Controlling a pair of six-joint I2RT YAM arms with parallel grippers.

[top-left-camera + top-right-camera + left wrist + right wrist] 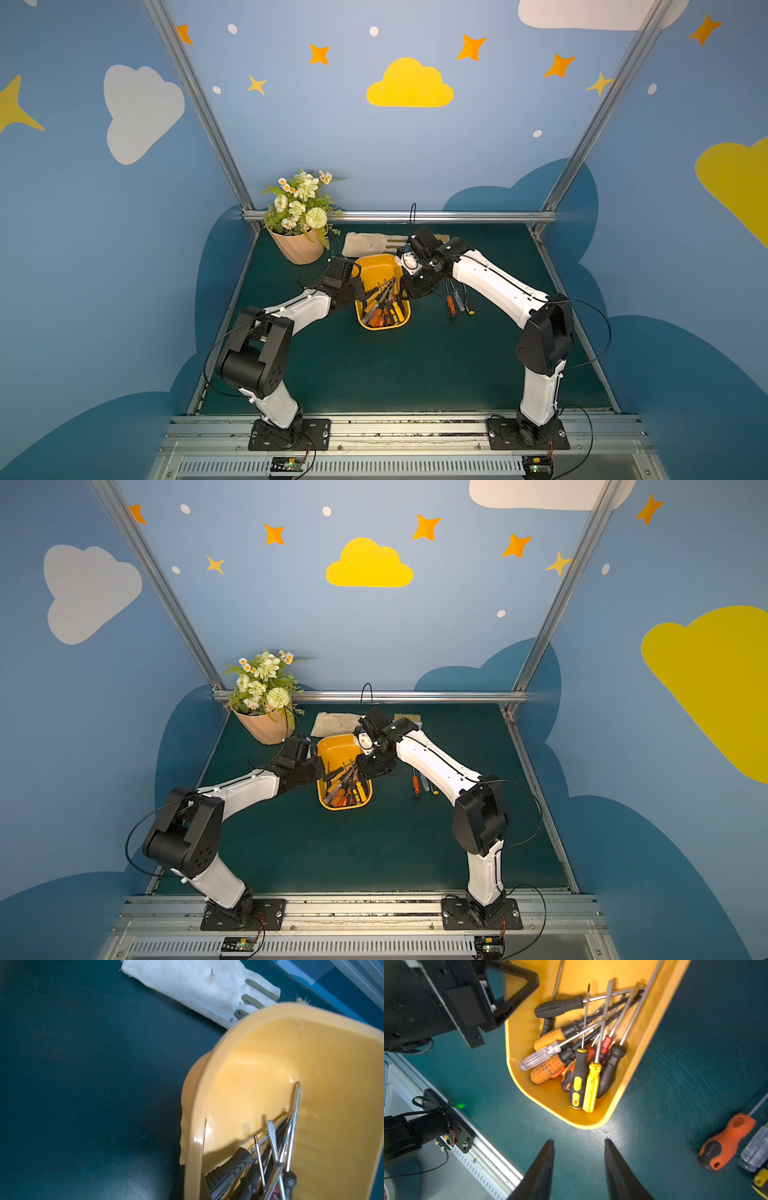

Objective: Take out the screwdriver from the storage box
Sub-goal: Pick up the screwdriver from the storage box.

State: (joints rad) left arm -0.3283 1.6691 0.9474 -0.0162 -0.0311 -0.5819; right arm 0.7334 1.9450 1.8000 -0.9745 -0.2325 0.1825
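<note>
Right fingers [542,1169] parted between storage box [639,1047] and loose screwdrivers [726,1140].

White links [494,278], black joints [544,336], thin cables [610,332], tapered black fingers [542,1172]

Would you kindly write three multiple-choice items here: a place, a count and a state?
1. Where is the glove? A on the mat behind the storage box; B inside it; C on the floor.
2. How many screwdrivers lie on the mat? A one; B three; C six.
3. The right pincer is: A open, empty; B shut on a screwdriver; C shut on the glove.
Key: 1 A, it lies flat beyond the box; 2 B, three lie side by side; 3 A, its fingers stand apart, nothing between.
</note>
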